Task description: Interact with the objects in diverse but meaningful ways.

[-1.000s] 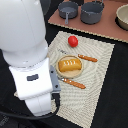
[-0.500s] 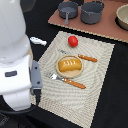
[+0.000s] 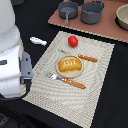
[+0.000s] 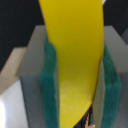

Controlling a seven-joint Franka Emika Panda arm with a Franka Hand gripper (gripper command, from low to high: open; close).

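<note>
In the wrist view a yellow banana (image 4: 75,45) stands between the green pads (image 4: 50,90) of my gripper (image 4: 77,85), which is shut on it. In the exterior view the golden-orange bread loaf (image 3: 70,64) lies on a round tan plate (image 3: 70,74) in the middle of the placemat. A red tomato (image 3: 73,41) sits behind the plate. A small white elongated piece (image 3: 37,41) lies on the dark table off the mat, at the exterior view's left. The white arm (image 3: 11,55) fills that view's left edge; the banana does not show there.
A wooden-handled fork (image 3: 67,80) lies in front of the plate and a knife (image 3: 84,57) behind it, both on the striped placemat (image 3: 95,95). Two grey pots (image 3: 68,9) (image 3: 92,12) and a bowl (image 3: 123,16) stand on a brown board at the back.
The arm has shifted toward the exterior view's left, uncovering the fork and more of the mat. Bread, tomato and cutlery have not moved.
</note>
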